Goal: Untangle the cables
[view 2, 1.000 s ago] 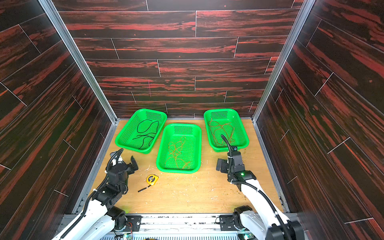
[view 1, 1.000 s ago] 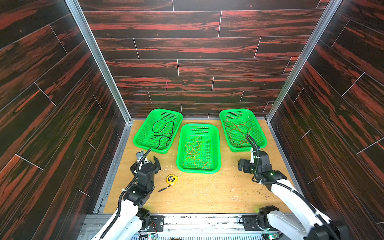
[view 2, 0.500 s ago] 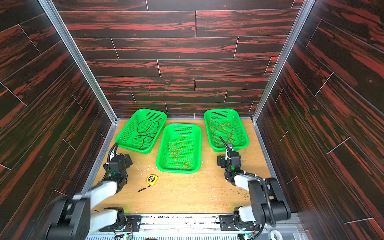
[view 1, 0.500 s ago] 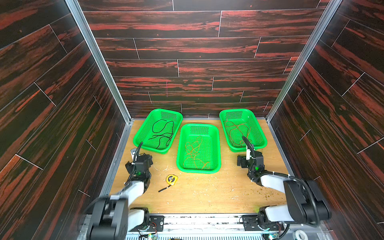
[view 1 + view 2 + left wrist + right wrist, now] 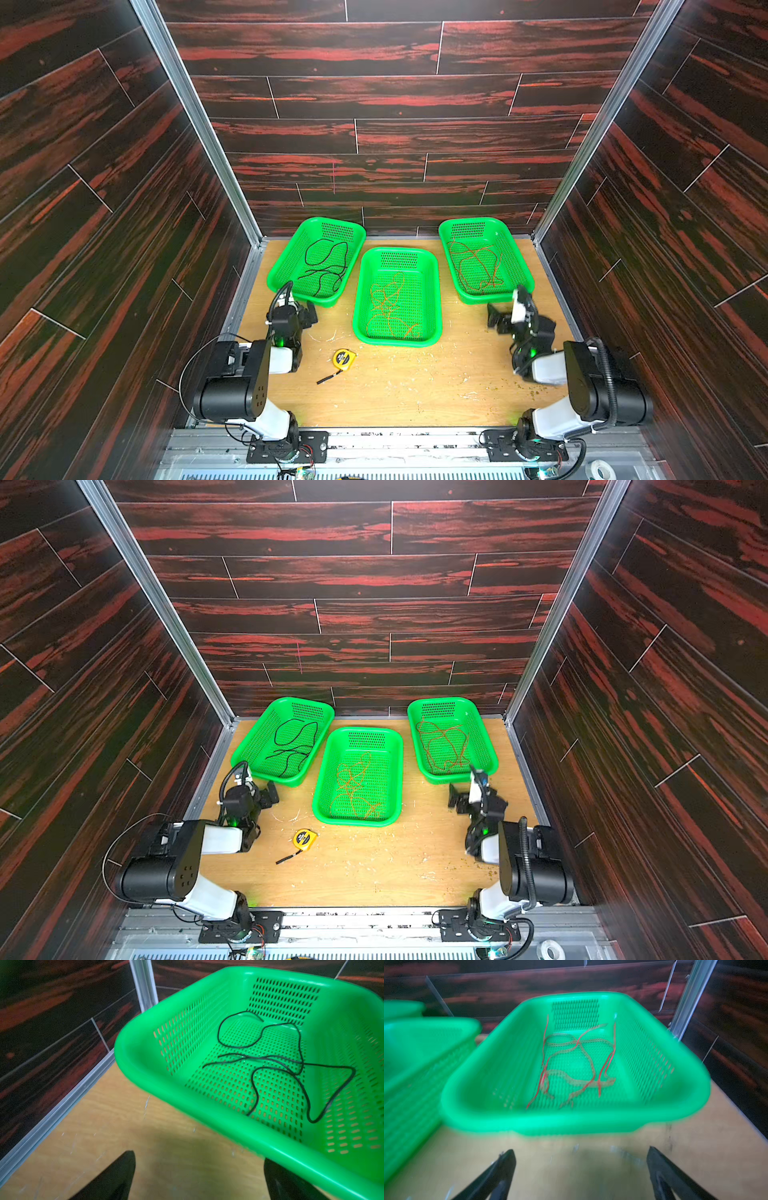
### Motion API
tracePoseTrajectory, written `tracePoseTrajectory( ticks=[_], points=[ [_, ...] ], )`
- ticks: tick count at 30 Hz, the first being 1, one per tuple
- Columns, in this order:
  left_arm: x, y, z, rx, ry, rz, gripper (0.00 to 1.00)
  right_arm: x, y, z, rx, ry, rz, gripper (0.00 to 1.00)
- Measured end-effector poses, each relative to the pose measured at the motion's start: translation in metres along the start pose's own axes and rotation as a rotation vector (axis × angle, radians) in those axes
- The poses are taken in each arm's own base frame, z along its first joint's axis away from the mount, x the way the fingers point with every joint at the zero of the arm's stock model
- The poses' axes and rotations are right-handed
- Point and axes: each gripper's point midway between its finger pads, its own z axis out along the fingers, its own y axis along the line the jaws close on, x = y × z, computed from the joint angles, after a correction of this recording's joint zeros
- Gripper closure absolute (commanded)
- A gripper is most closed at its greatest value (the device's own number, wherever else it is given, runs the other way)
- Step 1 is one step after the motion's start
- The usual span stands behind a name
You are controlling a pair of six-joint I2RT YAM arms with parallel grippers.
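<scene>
Cables (image 5: 352, 785), three: black cable (image 5: 252, 1080), orange cable (image 5: 387, 306), red cable (image 5: 608, 1061); thin, loosely looped, one per green basket (image 5: 356, 299). Left fingers (image 5: 116, 1174), right fingers (image 5: 497, 1176): spread wide, holding nothing.

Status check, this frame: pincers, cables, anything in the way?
Left pincer and right pincer open, empty. Black cable in left basket, orange cable in middle basket, red cable in right basket. Tape measure on table, clear of baskets.
</scene>
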Motion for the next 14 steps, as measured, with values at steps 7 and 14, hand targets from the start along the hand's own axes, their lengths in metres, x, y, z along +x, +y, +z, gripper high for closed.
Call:
tracePoseTrajectory(
  ticks=[7, 14],
  points=[
    [0.0022, -0.0042, 0.0038, 0.018, 0.036, 0.010, 0.01, -0.0078, -0.0073, 0.0042, 0.034, -0.014, 0.027, 0.01],
    [0.0048, -0.0039, 0.0041, 0.016, 0.051, 0.013, 0.01, -0.0064, -0.0075, 0.0051, 0.046, -0.009, 0.027, 0.01]
  ],
)
